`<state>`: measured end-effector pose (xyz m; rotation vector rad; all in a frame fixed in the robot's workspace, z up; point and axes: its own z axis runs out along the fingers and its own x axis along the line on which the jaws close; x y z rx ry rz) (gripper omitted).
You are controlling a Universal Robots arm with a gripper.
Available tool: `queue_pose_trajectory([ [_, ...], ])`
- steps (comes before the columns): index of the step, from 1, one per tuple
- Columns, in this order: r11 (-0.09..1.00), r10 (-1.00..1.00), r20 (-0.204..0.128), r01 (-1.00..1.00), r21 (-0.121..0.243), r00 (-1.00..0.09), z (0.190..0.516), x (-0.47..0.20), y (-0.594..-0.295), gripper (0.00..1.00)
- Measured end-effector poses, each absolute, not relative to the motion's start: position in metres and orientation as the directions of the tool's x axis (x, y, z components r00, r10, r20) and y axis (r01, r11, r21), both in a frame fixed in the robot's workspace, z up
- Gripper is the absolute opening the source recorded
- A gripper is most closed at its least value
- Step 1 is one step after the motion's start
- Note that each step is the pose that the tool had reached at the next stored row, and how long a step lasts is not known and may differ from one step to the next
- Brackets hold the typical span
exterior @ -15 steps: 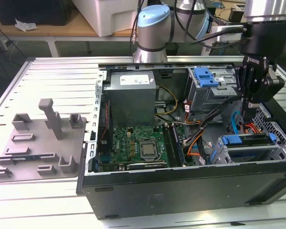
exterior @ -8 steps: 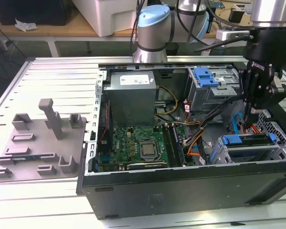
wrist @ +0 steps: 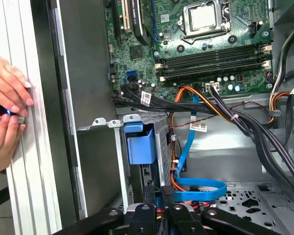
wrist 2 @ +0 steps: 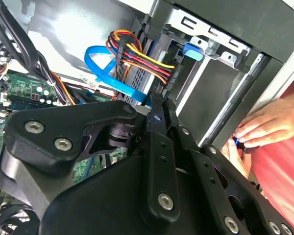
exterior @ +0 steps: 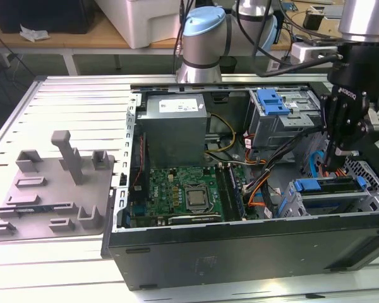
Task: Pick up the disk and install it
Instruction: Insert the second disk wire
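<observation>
The disk (exterior: 325, 185) sits in the lower drive cage at the exterior view's right of the open computer case, its blue rail along the top. The blue rail end shows in both wrist views (wrist: 141, 145) (wrist 2: 193, 50), inside the metal cage. My gripper (exterior: 338, 165) hangs just above the cage's far end. In the second wrist view the gripper (wrist 2: 157, 100) has its fingers nearly closed, most likely on something thin, tips among the coloured power wires (wrist 2: 142, 56). The gripper (wrist: 161, 193) is beside a blue flat cable (wrist: 201, 188).
The case holds a grey power supply box (exterior: 175, 136), a green motherboard (exterior: 183, 192) and a bare blue bracket (exterior: 273, 101) on the upper bay. A person's hands (wrist: 7, 98) (wrist 2: 267, 127) hold a small dark device outside the case wall. A grey fixture plate (exterior: 50, 189) lies at the exterior view's left.
</observation>
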<state>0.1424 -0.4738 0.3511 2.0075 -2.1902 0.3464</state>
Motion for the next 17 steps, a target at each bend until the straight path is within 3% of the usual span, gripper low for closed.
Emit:
queue_pose_trajectory([
  [10,0.087,-0.984,0.148,-0.995,-0.058,-0.094,0.351,0.143,-0.494,0.16],
  [17,0.089,-0.989,0.113,-0.995,-0.055,-0.095,0.351,0.144,-0.506,0.16],
])
